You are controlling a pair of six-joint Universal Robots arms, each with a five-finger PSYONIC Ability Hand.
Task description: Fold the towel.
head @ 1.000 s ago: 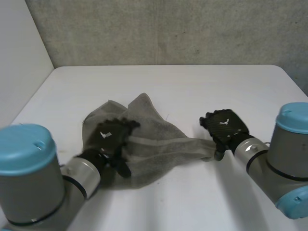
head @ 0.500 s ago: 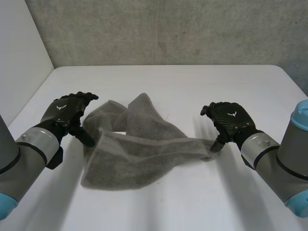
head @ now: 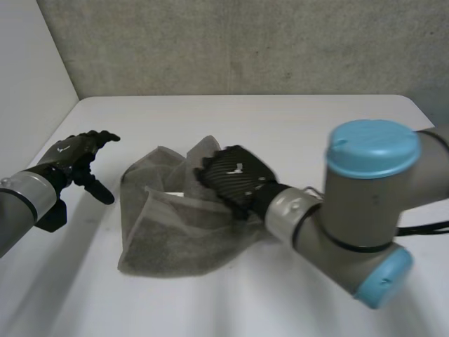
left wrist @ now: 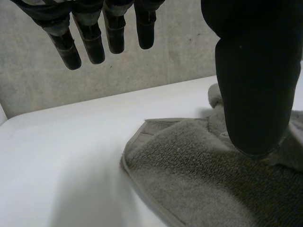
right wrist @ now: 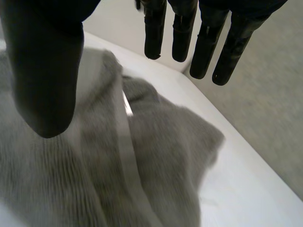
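Moved in the last half second: the right hand (head: 235,177) has gone from the towel's (head: 165,239) right-hand end to a place over its middle, and the right arm (head: 365,203) has swung across the front of the head view. The left hand (head: 74,156) has drawn slightly further off toward the left edge of the surface (head: 302,123). The tail of cloth that stretched rightward is either behind the arm or carried inward; I cannot tell which.

Item 1, towel. Grey terry with a pale woven band (right wrist: 127,142) near one hem. It lies crumpled on the white surface, left of centre. One layer laps over another and the edges are not matched. Judgement: the fold is begun but loose and unfinished.

Item 2, right hand. The fingers (right wrist: 206,42) are straight and stand well apart from the thumb, with nothing between them. The palm hangs over the towel's middle, above the band. Whether it touches the cloth cannot be told. Judgement: it is probably placed there to lay down or flatten the lapped layer.

Item 3, left hand. The fingers (left wrist: 90,40) are relaxed, apart from the thumb, and hold nothing. The hand is clear of the towel, just beside its left corner (left wrist: 142,137). Judgement: it is held off so the right arm has room to work across the cloth.
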